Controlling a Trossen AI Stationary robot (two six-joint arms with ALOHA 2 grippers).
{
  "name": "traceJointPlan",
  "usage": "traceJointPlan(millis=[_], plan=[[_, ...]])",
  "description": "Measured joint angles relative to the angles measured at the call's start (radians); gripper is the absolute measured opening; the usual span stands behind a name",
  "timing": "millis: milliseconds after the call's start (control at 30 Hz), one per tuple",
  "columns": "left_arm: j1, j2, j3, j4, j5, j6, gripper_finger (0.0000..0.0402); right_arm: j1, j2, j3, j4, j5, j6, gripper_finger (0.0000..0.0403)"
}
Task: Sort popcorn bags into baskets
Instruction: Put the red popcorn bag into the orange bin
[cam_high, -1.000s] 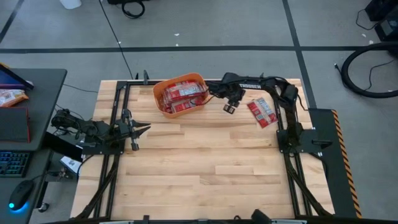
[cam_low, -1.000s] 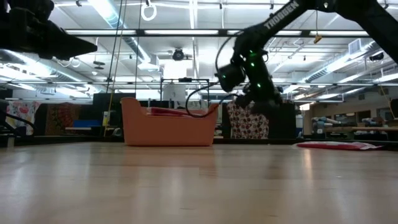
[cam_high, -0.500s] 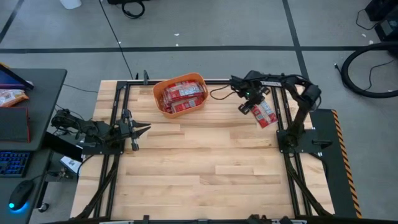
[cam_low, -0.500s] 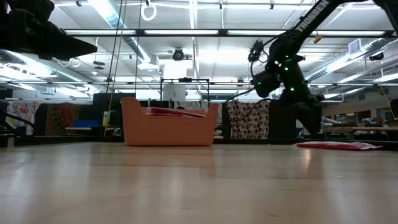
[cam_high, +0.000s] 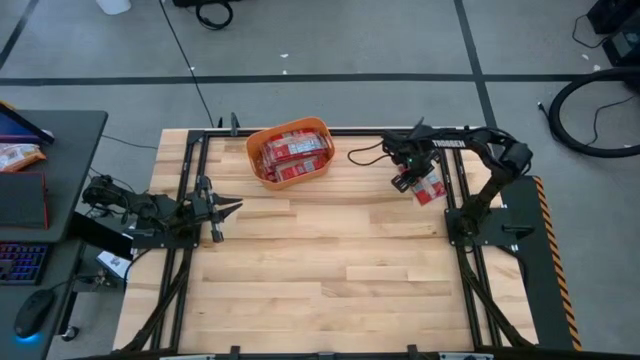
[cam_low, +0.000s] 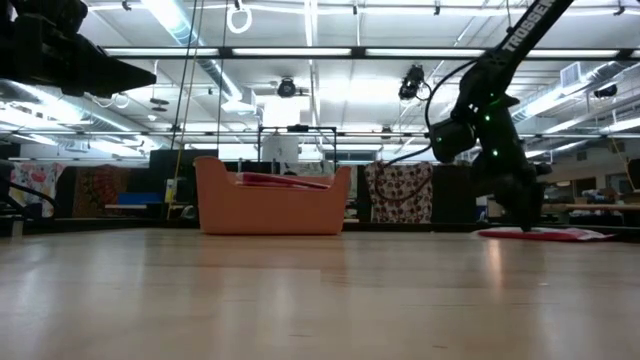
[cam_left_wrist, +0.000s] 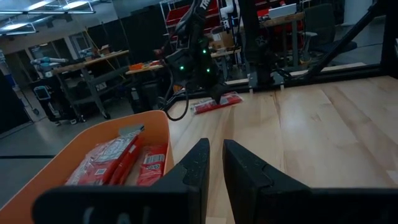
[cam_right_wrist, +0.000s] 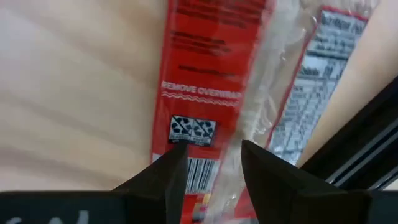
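Since a second ago the right arm has swung from beside the orange tub (cam_high: 291, 153) a short way to the right; its right gripper (cam_right_wrist: 209, 163) now hangs over the loose popcorn bags (cam_high: 428, 184), fingers released and straddling one red packet (cam_right_wrist: 205, 74); the rest already lie in the tub. The packets look light, flat and slippery (crinkly wrap), so pinching across the narrow width seems best; the left gripper (cam_left_wrist: 214, 163) waits near the table's left edge, fingers nearly together, empty.

Two dark, slender jointed arms, white lettering and green lights on one, black cables, tapered black fingers.
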Motion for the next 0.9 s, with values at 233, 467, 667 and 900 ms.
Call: traceJointPlan(millis=[233,467,667,900], plan=[[0.0,0.0,0.0,0.0,0.0,-0.011,0.005,-0.018,-0.005,-0.051,0.085,-0.024,-0.003,0.0156],[0.0,0.0,0.0,0.0,0.0,-0.01,0.005,0.053,-0.003,-0.055,0.104,-0.068,-0.022,0.0116],[0.0,0.0,0.0,0.0,0.0,-0.01,0.005,0.136,-0.002,-0.056,0.108,-0.07,-0.025,0.0041],[0.0,0.0,0.0,0.0,0.0,-0.01,0.005,0.183,0.001,-0.057,0.112,-0.037,-0.02,0.0007]])
